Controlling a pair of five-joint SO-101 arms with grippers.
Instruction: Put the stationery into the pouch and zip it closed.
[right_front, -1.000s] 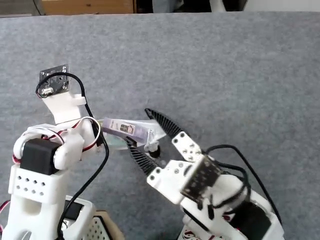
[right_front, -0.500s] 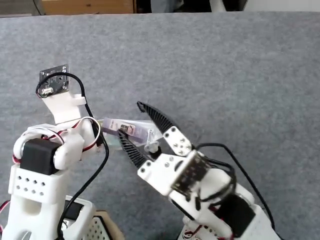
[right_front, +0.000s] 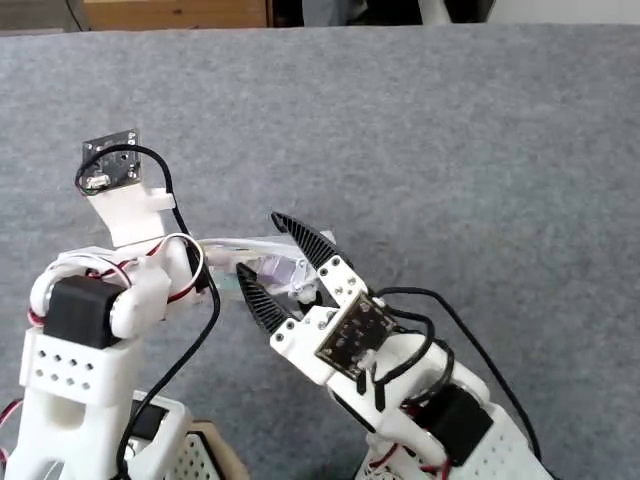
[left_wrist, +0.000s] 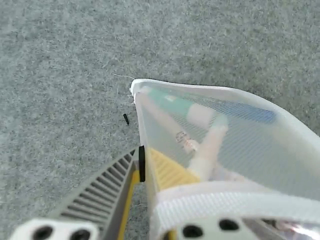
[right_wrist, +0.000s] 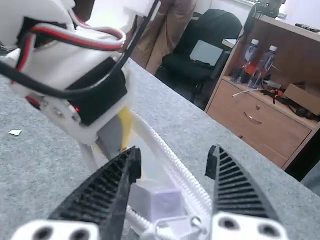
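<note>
The left gripper (left_wrist: 142, 172) is clamped on one end of the translucent white mesh pouch (left_wrist: 240, 145), which holds pens (left_wrist: 200, 112) over the grey felt table (right_front: 450, 150). The right gripper (right_wrist: 174, 154) has its black ribbed fingers apart, astride the white zip (right_wrist: 155, 137). It should probably pinch only the zip's pull, not the mesh, then draw straight along it.

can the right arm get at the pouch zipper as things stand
Likely yes. The right gripper is open, its fingers on either side of the zipper on the pouch, with nothing gripped yet. The left gripper holds the pouch at its other end.
</note>
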